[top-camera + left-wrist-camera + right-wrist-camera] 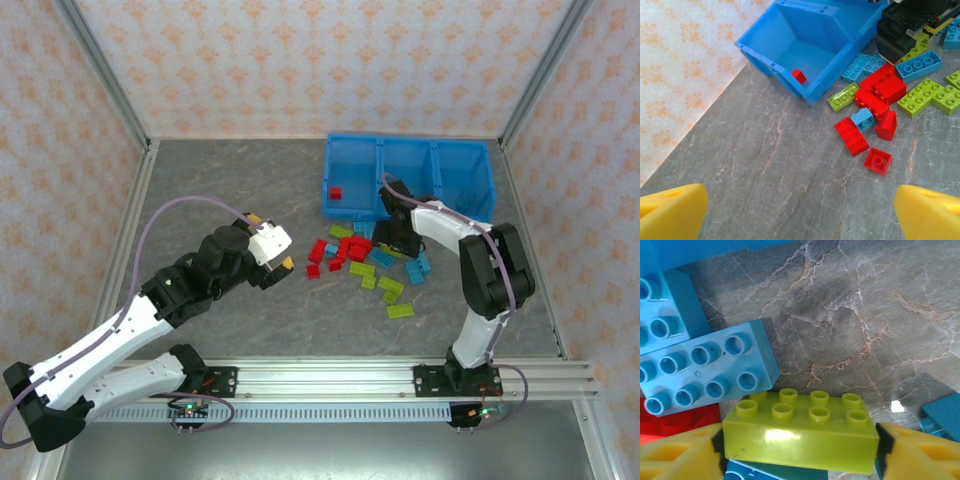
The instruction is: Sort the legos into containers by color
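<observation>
L gripper (800, 212), fingers spread wide, hovers at 9 o'clock of lego pile (352, 255). R gripper (800, 442), at pile's 2 o'clock, clamps yellow-green brick (800, 432). Blue bin (408, 150) beyond at 1 o'clock, w/ one red brick (336, 193) in its left compartment.

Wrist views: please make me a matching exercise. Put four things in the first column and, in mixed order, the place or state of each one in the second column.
Things
1. lone red brick
2. yellow-green brick
3. left gripper
4. light blue brick with eight studs showing

Places or states
A. open, above bare table
B. lying studs up beside the held brick
C. inside a compartment of the bin
D. between the fingers of the right gripper

Pairs: 1-C, 2-D, 3-A, 4-B
</observation>
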